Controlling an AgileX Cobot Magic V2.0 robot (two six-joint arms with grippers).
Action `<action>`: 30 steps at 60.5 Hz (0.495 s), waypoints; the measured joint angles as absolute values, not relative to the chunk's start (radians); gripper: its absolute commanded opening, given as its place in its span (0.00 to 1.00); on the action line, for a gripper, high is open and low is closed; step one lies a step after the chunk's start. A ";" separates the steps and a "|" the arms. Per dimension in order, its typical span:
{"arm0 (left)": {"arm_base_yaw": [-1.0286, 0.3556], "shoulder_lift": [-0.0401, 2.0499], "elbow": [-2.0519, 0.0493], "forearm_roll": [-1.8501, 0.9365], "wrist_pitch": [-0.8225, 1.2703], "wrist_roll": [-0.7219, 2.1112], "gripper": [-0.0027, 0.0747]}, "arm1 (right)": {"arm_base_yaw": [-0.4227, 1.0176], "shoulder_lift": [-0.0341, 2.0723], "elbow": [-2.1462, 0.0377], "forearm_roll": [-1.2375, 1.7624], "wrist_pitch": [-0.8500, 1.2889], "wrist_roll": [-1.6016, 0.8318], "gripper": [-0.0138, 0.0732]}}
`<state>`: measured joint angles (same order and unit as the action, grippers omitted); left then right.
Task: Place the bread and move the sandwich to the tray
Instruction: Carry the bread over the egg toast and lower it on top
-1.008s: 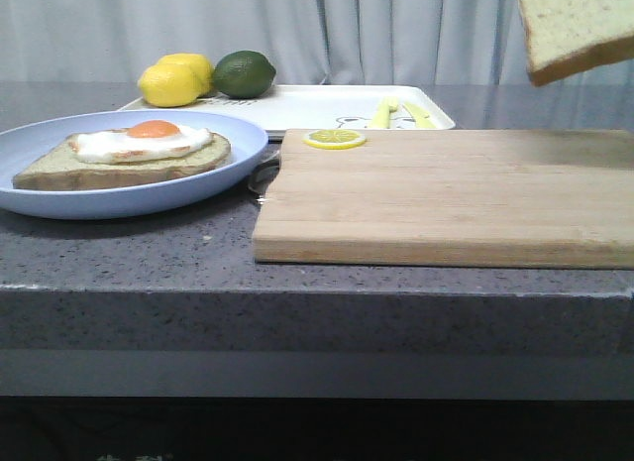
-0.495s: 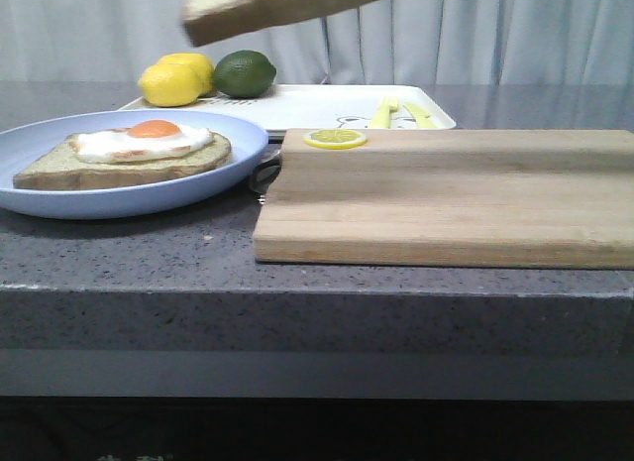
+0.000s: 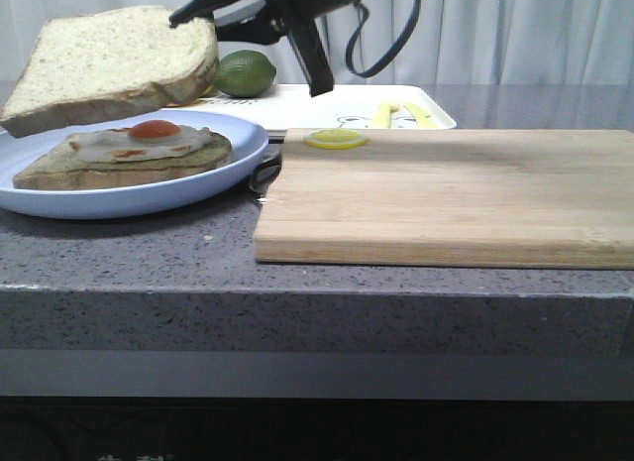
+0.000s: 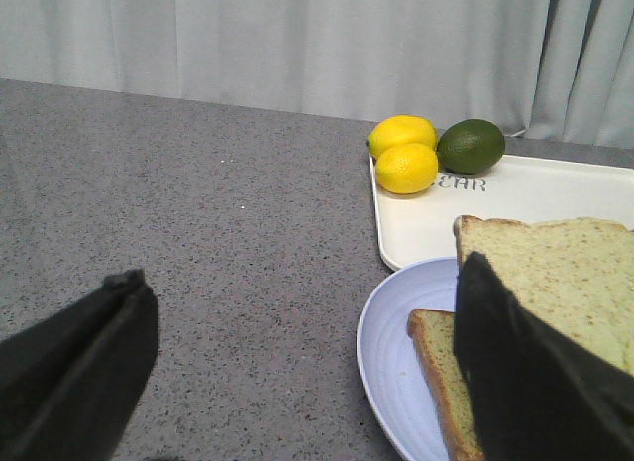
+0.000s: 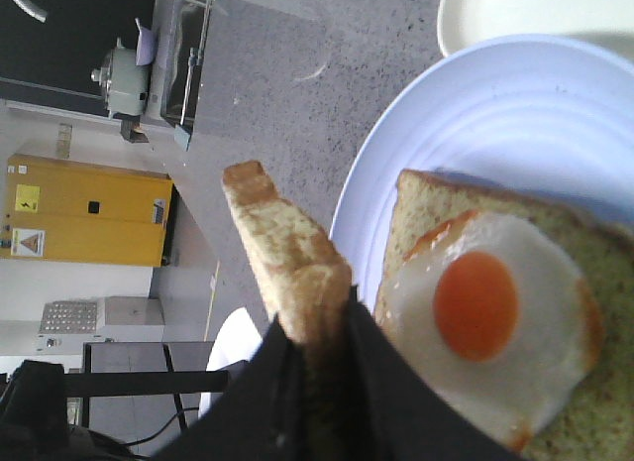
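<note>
My right gripper is shut on the bread, a thick pale speckled slice. It holds the slice tilted just above the egg-topped slice on the round pale blue plate. In the right wrist view the bread stands edge-on between the jaws of the gripper, beside the fried egg. My left gripper is open and empty over the counter next to the plate. The white tray lies behind the plate.
A light wooden cutting board with a lemon slice fills the right of the counter. A lime and yellow utensils are on the tray. Two lemons show in the left wrist view.
The bread has travelled from the upper right across to the left and down, now hovering over the egg slice. The right arm has come into the front view.
</note>
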<state>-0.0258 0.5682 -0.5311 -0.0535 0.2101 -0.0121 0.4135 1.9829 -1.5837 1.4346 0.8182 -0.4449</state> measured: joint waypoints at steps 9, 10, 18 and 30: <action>-0.026 0.568 -0.531 -0.054 0.210 -0.012 0.79 | 0.414 2.015 -1.605 1.432 0.802 -0.445 0.08; -0.026 0.568 -0.531 -0.054 0.210 -0.012 0.79 | 0.414 2.015 -1.605 1.430 0.801 -0.445 0.08; -0.026 0.568 -0.531 -0.054 0.210 -0.012 0.79 | 0.414 2.033 -1.605 1.412 0.803 -0.445 0.15; -0.026 0.568 -0.531 -0.054 0.210 -0.012 0.79 | 0.414 2.034 -1.605 1.408 0.827 -0.445 0.31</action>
